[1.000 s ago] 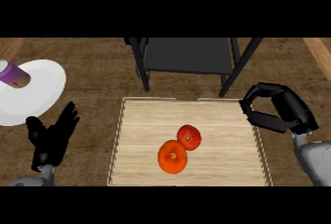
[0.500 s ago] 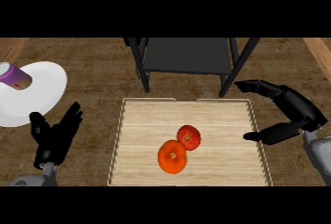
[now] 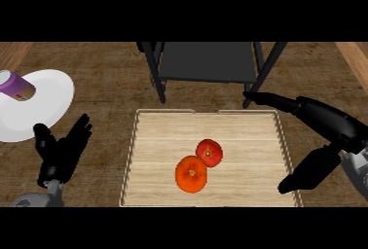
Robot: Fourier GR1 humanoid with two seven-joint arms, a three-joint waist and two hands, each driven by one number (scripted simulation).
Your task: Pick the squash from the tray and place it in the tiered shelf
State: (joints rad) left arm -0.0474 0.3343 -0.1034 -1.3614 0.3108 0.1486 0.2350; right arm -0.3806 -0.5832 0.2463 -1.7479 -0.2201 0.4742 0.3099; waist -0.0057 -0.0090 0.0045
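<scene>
Now the reach begins: right hand (image 3: 327, 131), spread wide at the frame's right, must next descend onto the squash (image 3: 192, 173) in the tray (image 3: 151, 146) at centre

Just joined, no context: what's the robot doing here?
Nothing is held yet. The right hand is spread open over the right edge of the wooden tray. Two orange-red pieces, the squash and a smaller one, lie touching on the tray. The dark tiered shelf stands behind it. The left hand rests open at the left.
</scene>
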